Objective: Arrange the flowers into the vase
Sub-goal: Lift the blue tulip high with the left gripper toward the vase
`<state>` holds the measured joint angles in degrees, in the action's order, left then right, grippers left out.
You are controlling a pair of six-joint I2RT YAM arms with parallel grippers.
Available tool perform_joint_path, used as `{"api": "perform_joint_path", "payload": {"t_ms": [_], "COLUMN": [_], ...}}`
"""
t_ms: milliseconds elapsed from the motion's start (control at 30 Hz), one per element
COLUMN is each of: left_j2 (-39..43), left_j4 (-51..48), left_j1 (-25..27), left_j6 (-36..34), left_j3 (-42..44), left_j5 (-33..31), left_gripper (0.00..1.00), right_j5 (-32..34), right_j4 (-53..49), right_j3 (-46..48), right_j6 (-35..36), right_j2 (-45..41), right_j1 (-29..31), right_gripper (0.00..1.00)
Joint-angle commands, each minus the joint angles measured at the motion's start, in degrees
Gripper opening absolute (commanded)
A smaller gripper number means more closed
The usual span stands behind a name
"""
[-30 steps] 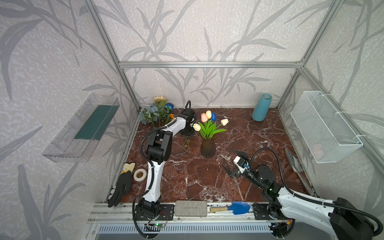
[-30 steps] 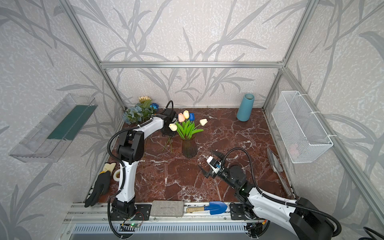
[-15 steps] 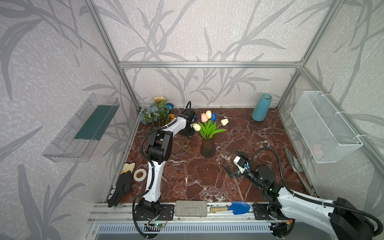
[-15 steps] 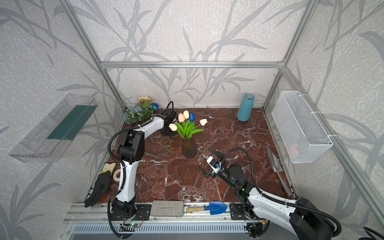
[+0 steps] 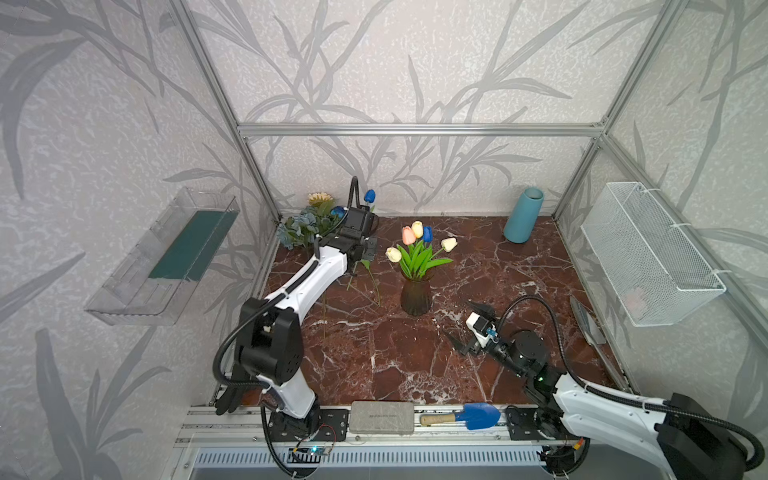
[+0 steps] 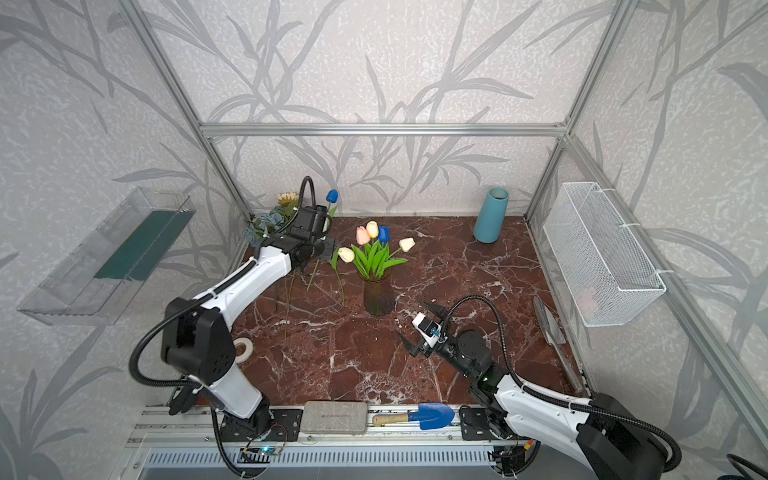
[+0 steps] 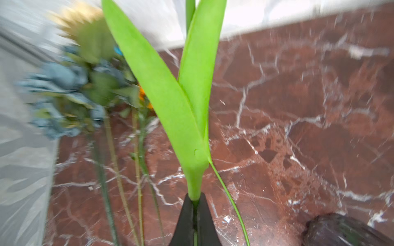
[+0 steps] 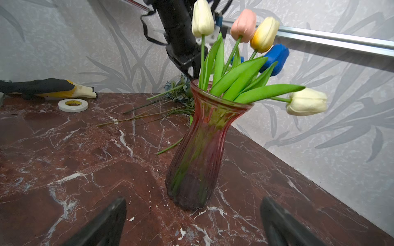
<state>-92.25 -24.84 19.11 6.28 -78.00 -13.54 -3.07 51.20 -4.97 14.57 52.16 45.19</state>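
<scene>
A dark ribbed glass vase (image 5: pixel 415 297) (image 6: pixel 378 297) (image 8: pixel 198 159) stands mid-table and holds pink, yellow, blue and white tulips (image 5: pixel 417 237) (image 8: pixel 245 32). At the back left my left gripper (image 5: pixel 362 259) (image 7: pixel 195 198) is shut on the stem of a blue tulip (image 5: pixel 369 195) (image 6: pixel 331 195). Its green leaves (image 7: pixel 191 106) rise from the jaws. Beside it lie loose flowers (image 5: pixel 305 224) (image 7: pixel 64 85): dusty-blue roses, a cream daisy and an orange bloom. My right gripper (image 5: pixel 462 320) (image 8: pixel 194 204) is open and empty, well above the table just in front of the vase.
A teal vase (image 5: pixel 523 216) stands at the back right. A wire basket (image 5: pixel 648 253) hangs on the right wall and a clear shelf (image 5: pixel 166 257) on the left wall. A tape roll (image 6: pixel 243 347) and glove (image 8: pixel 42 87) lie front left. A blue trowel (image 5: pixel 473 415) and grey block (image 5: pixel 381 417) rest on the front rail.
My left gripper has closed on the tulip stem and lifted it, so the blue bloom now stands above the wrist. The right arm has not moved.
</scene>
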Motion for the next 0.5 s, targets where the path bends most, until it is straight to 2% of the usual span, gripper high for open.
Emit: {"api": "perform_joint_path", "payload": {"t_ms": [0, 67, 167, 267, 367, 467], "left_j2": [11.06, 19.65, 29.87, 36.03, 40.13, 42.12], "left_j4": [15.24, 27.64, 38.86, 46.81, 49.65, 52.57], "left_j1": [0.47, 2.21, 6.92, 11.73, 13.15, 14.07], "left_j6": [0.59, -0.85, -6.93, -14.55, -15.78, -15.68], "left_j3": [9.66, 18.20, 25.63, 29.59, 31.69, 32.84], "left_j5": [-3.41, -5.05, -9.45, -7.49, 2.00, 14.05], "left_gripper": [0.00, 0.00, 0.00, 0.00, 0.00, 0.00], "right_j5": [-0.37, 0.03, 0.18, 0.07, 0.16, -0.62], "right_j4": [2.76, 2.38, 2.69, 1.98, 2.51, 2.29], "right_j3": [-0.92, -0.98, -0.83, -0.87, -1.10, -1.21], "right_j6": [-0.94, -0.92, -0.77, -0.94, -1.09, -1.12], "right_j2": [0.28, 0.13, -0.09, -0.42, 0.32, 0.57], "right_j1": [0.25, 0.25, 0.25, 0.25, 0.25, 0.21], "right_gripper": [0.98, 0.98, 0.98, 0.98, 0.98, 0.98]}}
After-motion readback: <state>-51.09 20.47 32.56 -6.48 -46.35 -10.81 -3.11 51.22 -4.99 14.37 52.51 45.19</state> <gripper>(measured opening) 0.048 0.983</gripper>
